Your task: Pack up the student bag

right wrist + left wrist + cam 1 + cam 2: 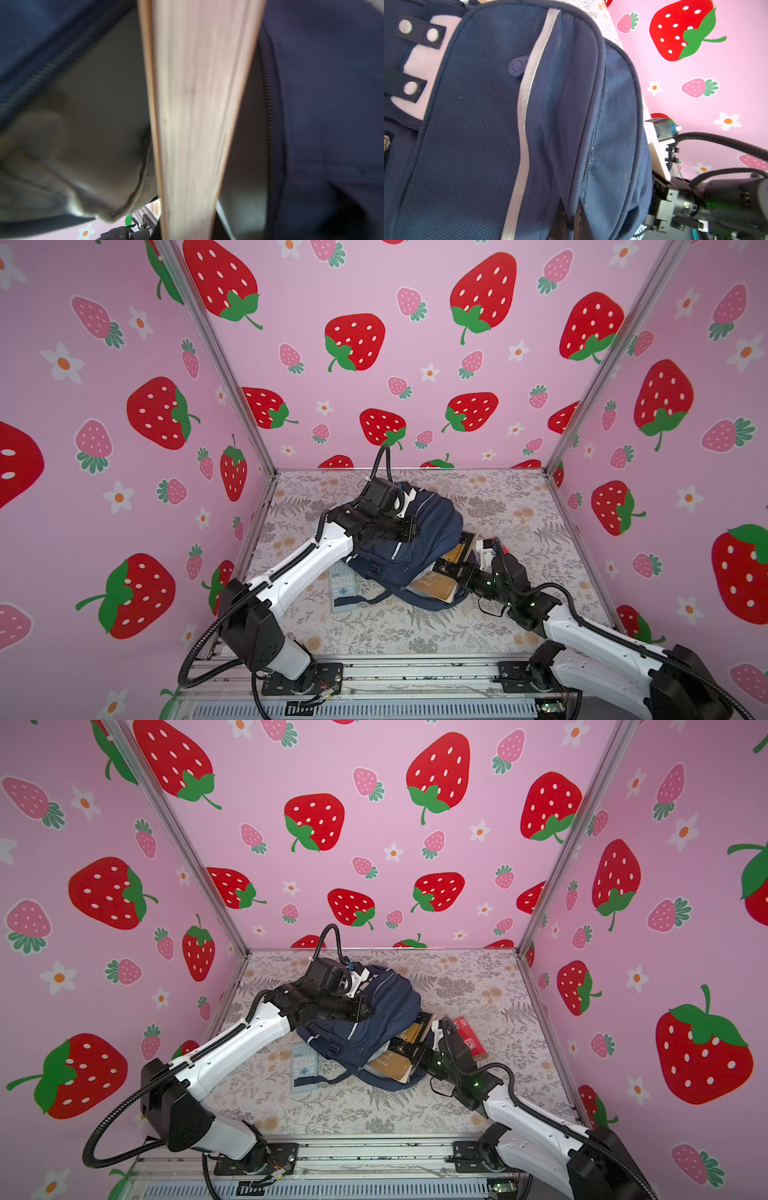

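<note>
The student bag [432,518], a navy backpack with silver stripes, lies on its side mid-table in both top views [386,1002]. My left gripper [409,531] is shut on a fold of its fabric beside a zip, seen close in the left wrist view [571,202]. At the bag's open mouth my right gripper [460,572] is shut on a tan book [432,585]. That book's page edge [197,124] runs between the bag's grey lining [93,104] and its zip teeth; the jaws themselves are hidden there.
A dark book with gold [463,549] lies at the bag's mouth beside the tan one. A red book [469,1038] rests on the table behind my right wrist. A pale blue calculator [343,587] lies by the bag's near-left side, under my left arm.
</note>
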`<state>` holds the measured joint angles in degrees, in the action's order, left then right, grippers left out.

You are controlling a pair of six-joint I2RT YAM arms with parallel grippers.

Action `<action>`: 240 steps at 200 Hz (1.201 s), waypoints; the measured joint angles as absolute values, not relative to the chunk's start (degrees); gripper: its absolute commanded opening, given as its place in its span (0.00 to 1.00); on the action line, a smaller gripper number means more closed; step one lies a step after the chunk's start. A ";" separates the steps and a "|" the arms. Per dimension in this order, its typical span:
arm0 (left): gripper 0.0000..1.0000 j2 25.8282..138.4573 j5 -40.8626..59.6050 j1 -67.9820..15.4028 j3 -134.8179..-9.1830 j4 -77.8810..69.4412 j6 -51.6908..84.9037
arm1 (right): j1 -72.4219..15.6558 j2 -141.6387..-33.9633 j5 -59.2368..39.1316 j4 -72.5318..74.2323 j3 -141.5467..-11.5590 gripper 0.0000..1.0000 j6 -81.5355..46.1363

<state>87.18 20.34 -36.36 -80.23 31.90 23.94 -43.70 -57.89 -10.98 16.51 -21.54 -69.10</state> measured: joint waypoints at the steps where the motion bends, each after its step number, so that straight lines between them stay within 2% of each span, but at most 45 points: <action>1: 0.00 87.18 20.36 -36.36 -80.23 31.90 23.94 | -43.72 -58.00 -10.98 16.62 -21.58 0.00 -69.12; 96: 0.00 87.53 24.67 -36.21 -77.76 28.32 24.53 | -42.98 -78.48 -7.77 26.46 -32.08 0.00 -69.30; 104: 0.00 87.53 24.82 -36.21 -77.65 28.12 24.56 | -42.83 -80.29 -7.79 26.96 -32.69 0.07 -69.30; 121: 0.00 87.55 25.15 -36.21 -77.54 27.97 24.53 | -42.54 -83.44 -8.01 27.66 -33.54 0.31 -69.63; 141: 0.00 87.61 25.21 -36.21 -77.47 27.97 24.45 | -42.17 -84.64 -7.81 27.42 -33.61 0.38 -69.23; 150: 0.04 87.68 25.28 -36.21 -77.49 27.97 24.36 | -41.87 -84.68 -7.51 26.68 -33.63 0.42 -69.01; 170: 0.30 87.72 25.21 -36.23 -77.47 27.88 24.27 | -41.43 -84.29 -6.57 23.05 -33.74 0.53 -67.42; 191: 0.45 87.46 24.49 -36.23 -77.47 26.65 25.65 | -41.12 -80.79 -4.64 16.45 -32.97 0.60 -64.99; 208: 0.53 86.87 22.85 -36.25 -76.99 26.79 26.89 | -41.08 -74.61 -2.44 10.35 -31.70 0.61 -63.11; 240: 0.59 81.49 18.37 -36.25 -71.61 27.51 29.10 | -41.10 -62.37 2.76 -2.24 -31.38 0.57 -59.92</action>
<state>81.49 18.37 -36.25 -71.61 27.51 29.10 -41.10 -62.37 2.76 -2.24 -31.38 -59.92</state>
